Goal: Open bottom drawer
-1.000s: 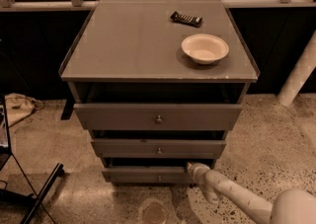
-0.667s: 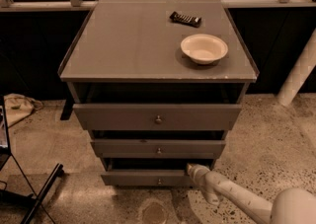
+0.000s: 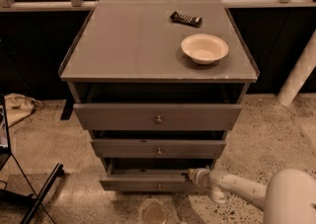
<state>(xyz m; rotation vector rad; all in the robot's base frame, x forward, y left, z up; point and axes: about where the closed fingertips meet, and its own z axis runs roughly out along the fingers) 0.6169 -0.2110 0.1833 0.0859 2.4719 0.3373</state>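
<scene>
The bottom drawer (image 3: 148, 184) is found lowest in the grey cabinet (image 3: 81, 100), under the middle drawer (image 3: 158, 148) and the top drawer (image 3: 158, 116). Its front stands a little out of the body, and a dark gap and a strip of its inside are seen above the front, so the opening is judged to be begun but not finished.

The gripper (image 3: 191, 174) is placed at the right end of the upper edge of this front, touching it or just beside it, and well apart from the small round knob (image 3: 159, 187) in the centre. Whether the gripper is open or closed cannot be told. It is probably set at the edge because the knob is very small and hard to catch, while the edge gives a lip that can be hooked and pulled.

The white arm (image 3: 237, 188) is brought in low from the right, near the floor, most likely so that the pull runs straight outward along the line of the drawer.

A bowl (image 3: 204, 48) and a dark remote control (image 3: 186, 18) lie on the table (image 3: 128, 40), meaning the flat top of the cabinet, far from the work, so they are not expected to be disturbed.
</scene>
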